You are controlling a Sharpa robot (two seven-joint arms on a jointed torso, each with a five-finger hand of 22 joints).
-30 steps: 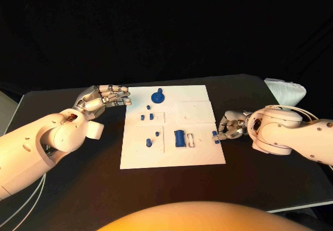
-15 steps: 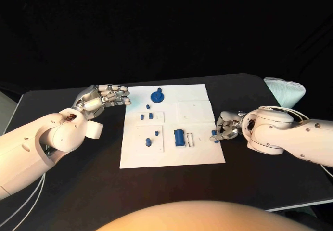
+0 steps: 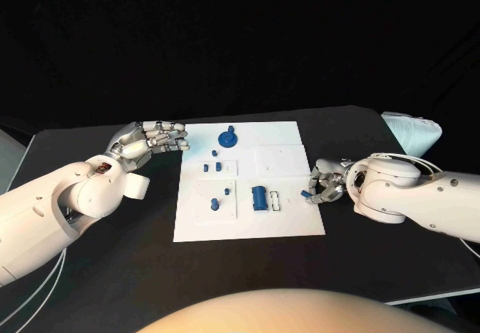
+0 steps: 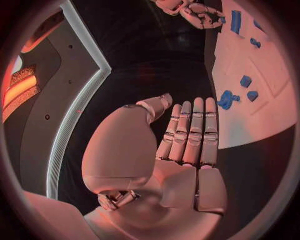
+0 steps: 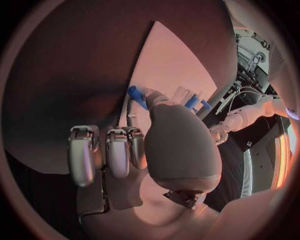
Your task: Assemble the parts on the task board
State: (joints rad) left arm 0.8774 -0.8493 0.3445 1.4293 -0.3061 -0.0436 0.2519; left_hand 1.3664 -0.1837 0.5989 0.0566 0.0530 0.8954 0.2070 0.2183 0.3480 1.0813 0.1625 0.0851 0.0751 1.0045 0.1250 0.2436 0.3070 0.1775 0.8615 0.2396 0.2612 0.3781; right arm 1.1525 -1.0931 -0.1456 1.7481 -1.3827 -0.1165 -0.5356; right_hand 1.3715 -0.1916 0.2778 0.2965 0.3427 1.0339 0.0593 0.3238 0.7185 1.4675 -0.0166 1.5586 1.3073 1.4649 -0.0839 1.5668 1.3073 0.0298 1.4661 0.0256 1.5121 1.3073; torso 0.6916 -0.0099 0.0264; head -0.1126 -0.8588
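The white task board lies mid-table with several blue parts on it: a round knobbed part at its far end, small pieces in the left panels, and a long blue block near the middle. My right hand is at the board's right edge and pinches a small blue part between thumb and finger; the right wrist view shows that part at the fingertips over the board. My left hand hovers off the board's far left corner, fingers straight and side by side, holding nothing.
A folded white cloth lies at the table's far right corner. Black tabletop surrounds the board. The left wrist view shows the board, the knobbed part and my right hand beyond.
My right hand has stayed at the board's right edge with the small blue part. The left hand has not moved.
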